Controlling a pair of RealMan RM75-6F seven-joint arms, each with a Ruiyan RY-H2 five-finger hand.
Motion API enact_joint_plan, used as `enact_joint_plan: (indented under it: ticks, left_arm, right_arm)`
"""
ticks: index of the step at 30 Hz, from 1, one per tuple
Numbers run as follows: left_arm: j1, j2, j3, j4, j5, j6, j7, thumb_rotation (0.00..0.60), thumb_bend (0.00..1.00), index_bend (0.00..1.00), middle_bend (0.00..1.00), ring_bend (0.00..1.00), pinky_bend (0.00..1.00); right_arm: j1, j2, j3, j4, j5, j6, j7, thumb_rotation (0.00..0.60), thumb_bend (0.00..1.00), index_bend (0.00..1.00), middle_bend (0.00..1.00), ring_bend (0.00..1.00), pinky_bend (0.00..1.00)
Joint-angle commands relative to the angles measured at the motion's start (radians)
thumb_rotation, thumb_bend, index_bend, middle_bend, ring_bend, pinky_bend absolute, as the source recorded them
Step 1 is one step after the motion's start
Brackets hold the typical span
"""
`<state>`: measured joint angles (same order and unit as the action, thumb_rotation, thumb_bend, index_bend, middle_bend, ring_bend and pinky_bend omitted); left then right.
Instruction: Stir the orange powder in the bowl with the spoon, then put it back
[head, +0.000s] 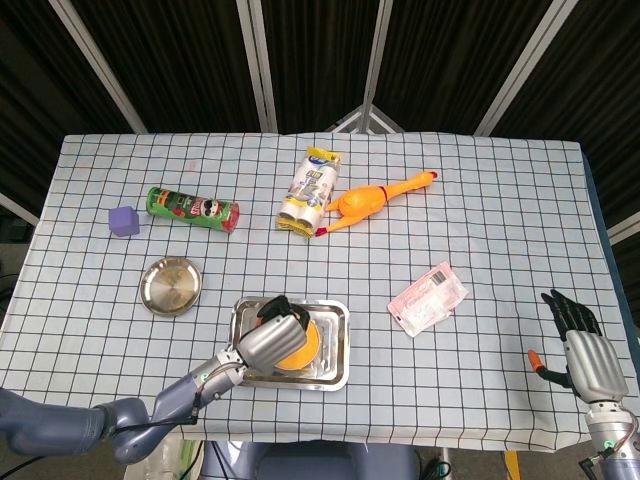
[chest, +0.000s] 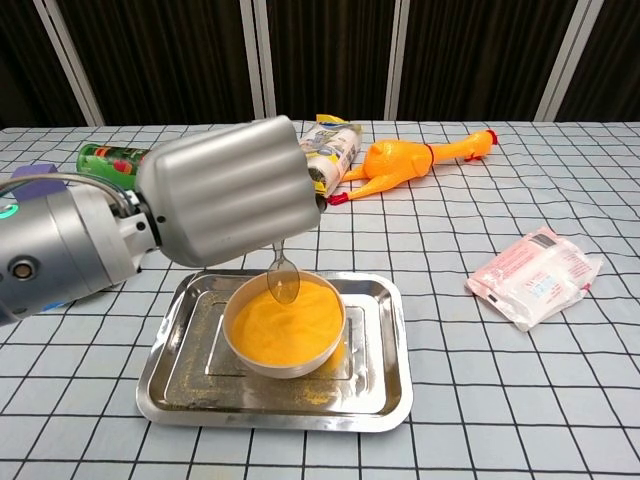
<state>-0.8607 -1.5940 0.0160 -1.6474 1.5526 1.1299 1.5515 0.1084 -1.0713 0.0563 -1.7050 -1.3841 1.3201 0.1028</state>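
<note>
We see our left hand (chest: 230, 190) at the left-centre of the chest view, its fingers curled together around the handle of the small clear plastic spoon (chest: 283, 280), which hangs down from the fist with its bowl end dipped at the surface of the orange powder (chest: 285, 322). The powder fills a round white bowl (chest: 250, 355) that sits inside a rectangular steel tray (chest: 380, 385) at the lower centre of the frame. In the head view the same hand (head: 270, 340) covers much of the bowl at the lower middle of the checked tablecloth (head: 500, 200). Our right hand (head: 580, 345) rests at the lower right edge of the head view, holding nothing, fingers extended and slightly apart. Left of the tray lies a small round steel dish (head: 170, 286). In the upper left we see a purple cube (head: 123, 220) and a green crisp tube (head: 193, 208) on its side. Near the top centre lie a yellow-and-white packet (head: 310, 190) and an orange rubber chicken (head: 380, 197). A pink plastic pouch (head: 428, 297) lies right of the tray
</note>
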Motion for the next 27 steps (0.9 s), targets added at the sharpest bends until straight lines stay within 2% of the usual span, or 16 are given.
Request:
enact_joint_plan:
  ticks: [1, 4, 9, 15, 22, 27]
  left_arm:
    - [0.004, -0.007, -0.004, 0.005, 0.010, -0.008, -0.005, 0.600, 0.83, 0.78, 1.00, 0.92, 0.88]
    - [0.003, -0.006, 0.000, 0.016, 0.029, -0.021, 0.001, 0.600, 0.83, 0.78, 1.00, 0.92, 0.88]
    - [0.023, -0.024, -0.034, 0.009, 0.019, 0.007, -0.038, 0.600, 0.83, 0.78, 1.00, 0.92, 0.88]
    - [0.029, 0.001, 0.004, 0.011, 0.045, -0.036, -0.007, 0.600, 0.82, 0.78, 1.00, 0.92, 0.88]
    - [0.034, 0.004, -0.027, 0.000, 0.063, -0.028, -0.024, 0.600, 0.82, 0.78, 1.00, 0.92, 0.88]
    - [0.038, 0.020, -0.008, 0.002, 0.074, -0.060, 0.002, 0.600, 0.82, 0.78, 1.00, 0.92, 0.88]
  right_arm:
    - [0.000, 0.000, 0.000, 0.000, 0.001, -0.002, 0.000, 0.600, 0.40, 0.00, 0.00, 0.00, 0.00]
    - [0.001, 0.000, 0.000, 0.001, 0.001, -0.002, 0.001, 0.600, 0.40, 0.00, 0.00, 0.00, 0.00]
    - [0.000, 0.001, 0.000, 0.002, 0.002, -0.002, 0.003, 0.600, 0.40, 0.00, 0.00, 0.00, 0.00]
    - [0.001, 0.000, 0.000, 0.002, 0.001, -0.004, 0.001, 0.600, 0.40, 0.00, 0.00, 0.00, 0.00]
    - [0.000, 0.000, -0.001, 0.000, 0.002, -0.003, -0.003, 0.600, 0.40, 0.00, 0.00, 0.00, 0.00]
    - [0.001, 0.000, 0.000, 0.000, 0.004, -0.004, -0.001, 0.600, 0.40, 0.00, 0.00, 0.00, 0.00]
